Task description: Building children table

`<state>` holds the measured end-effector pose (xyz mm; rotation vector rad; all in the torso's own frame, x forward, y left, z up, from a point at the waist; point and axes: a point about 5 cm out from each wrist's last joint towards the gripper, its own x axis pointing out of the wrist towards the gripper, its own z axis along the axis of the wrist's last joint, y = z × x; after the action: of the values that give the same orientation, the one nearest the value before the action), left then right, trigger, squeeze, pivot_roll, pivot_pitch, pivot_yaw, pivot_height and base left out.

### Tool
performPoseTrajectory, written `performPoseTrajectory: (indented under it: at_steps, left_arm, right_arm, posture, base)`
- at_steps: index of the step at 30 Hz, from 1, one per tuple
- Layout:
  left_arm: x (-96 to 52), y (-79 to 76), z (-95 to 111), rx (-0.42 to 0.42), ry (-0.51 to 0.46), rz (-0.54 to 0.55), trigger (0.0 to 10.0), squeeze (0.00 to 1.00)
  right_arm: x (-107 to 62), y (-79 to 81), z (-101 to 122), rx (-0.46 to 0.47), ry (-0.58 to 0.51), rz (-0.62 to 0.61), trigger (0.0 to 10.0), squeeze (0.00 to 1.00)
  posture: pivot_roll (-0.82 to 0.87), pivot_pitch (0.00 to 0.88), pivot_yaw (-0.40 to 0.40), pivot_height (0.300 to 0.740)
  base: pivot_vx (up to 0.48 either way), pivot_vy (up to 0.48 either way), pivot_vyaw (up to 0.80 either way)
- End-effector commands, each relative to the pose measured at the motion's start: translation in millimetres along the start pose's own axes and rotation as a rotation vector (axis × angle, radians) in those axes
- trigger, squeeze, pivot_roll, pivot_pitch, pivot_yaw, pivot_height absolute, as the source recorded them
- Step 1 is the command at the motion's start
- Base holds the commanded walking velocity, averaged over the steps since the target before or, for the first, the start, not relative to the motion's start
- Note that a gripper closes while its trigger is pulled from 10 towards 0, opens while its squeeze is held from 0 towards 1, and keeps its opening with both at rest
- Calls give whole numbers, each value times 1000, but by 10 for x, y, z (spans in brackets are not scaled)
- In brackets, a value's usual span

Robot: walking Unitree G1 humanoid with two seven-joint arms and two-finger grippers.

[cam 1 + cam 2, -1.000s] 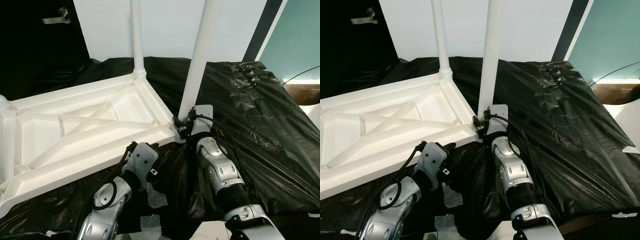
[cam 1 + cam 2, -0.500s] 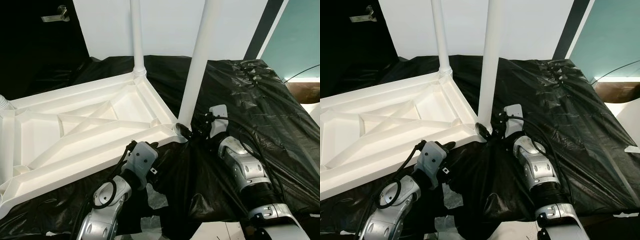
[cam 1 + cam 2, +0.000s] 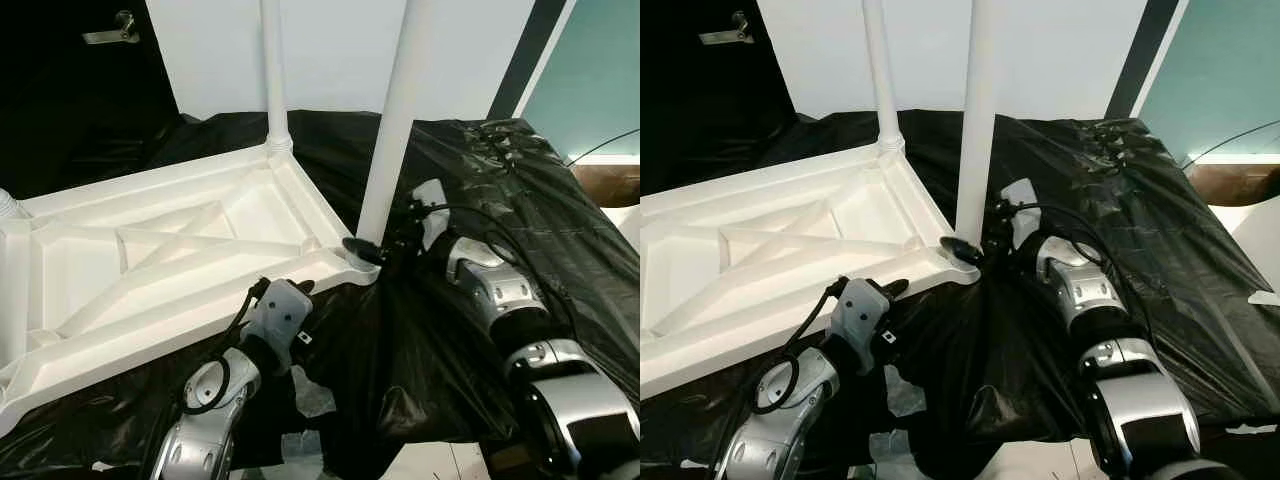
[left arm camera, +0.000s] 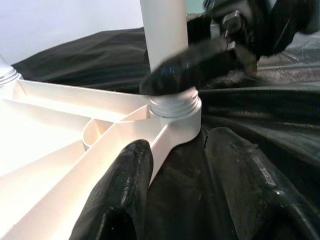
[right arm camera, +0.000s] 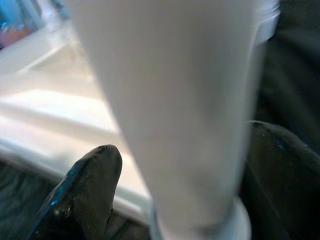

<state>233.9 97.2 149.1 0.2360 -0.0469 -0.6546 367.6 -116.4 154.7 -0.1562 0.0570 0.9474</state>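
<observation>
White tabletop [image 3: 160, 250] lay upside down on black plastic sheet [image 3: 500, 190], ribbed underside up, left of centre. Near-right leg [image 3: 392, 120] stood upright in the near-right corner socket [image 4: 175, 107], threads visible at the collar in the left wrist view, so by my read not fully screwed home. Far leg [image 3: 272, 70] stood in the far corner socket, looked seated. Another threaded stub [image 3: 8, 205] at the far-left edge.

Right gripper [image 3: 368, 250] was at the base of the near-right leg, jaws set around it just above the socket; right wrist view showed one finger [image 5: 85, 185] on each side of the leg, open around it, not holding it. Left gripper [image 4: 175, 165] sat low just near of the same corner, jaws parted wide, one finger [image 4: 122, 185] touching the tabletop's rim, nothing gripped.

Step in hand, likely: twisting the leg into the socket. To do it well: keep the leg vertical so threads don't cross, grip low near the collar, turn in short re-grips, brace the tabletop with the left gripper so it doesn't slide on the slick sheet. Risk: leg tilting or the top spinning along.
</observation>
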Motion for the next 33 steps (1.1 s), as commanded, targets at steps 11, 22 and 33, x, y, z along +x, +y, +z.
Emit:
performPoseTrajectory:
  at_steps: [11, 22, 33]
  left_arm:
    - [3, 61, -31, -1, 22, 70, 10000, 0]
    - [-4, 19, -37, -18, 22, 67, 10000, 0]
    - [-12, -14, -40, -39, 25, 54, 10000, 0]
  right_arm:
    - [-16, -62, -90, -55, 96, 40, 0, 0]
    - [-97, -204, -212, 3, 168, -223, 0, 0]
    - [48, -129, -264, 134, 145, -692, 0, 0]
  posture:
    - [169, 13, -54, 740]
    - [155, 30, -66, 740]
    - [156, 37, -67, 740]
  base:
    - [0, 0, 0]
    - [0, 0, 0]
    - [0, 0, 0]
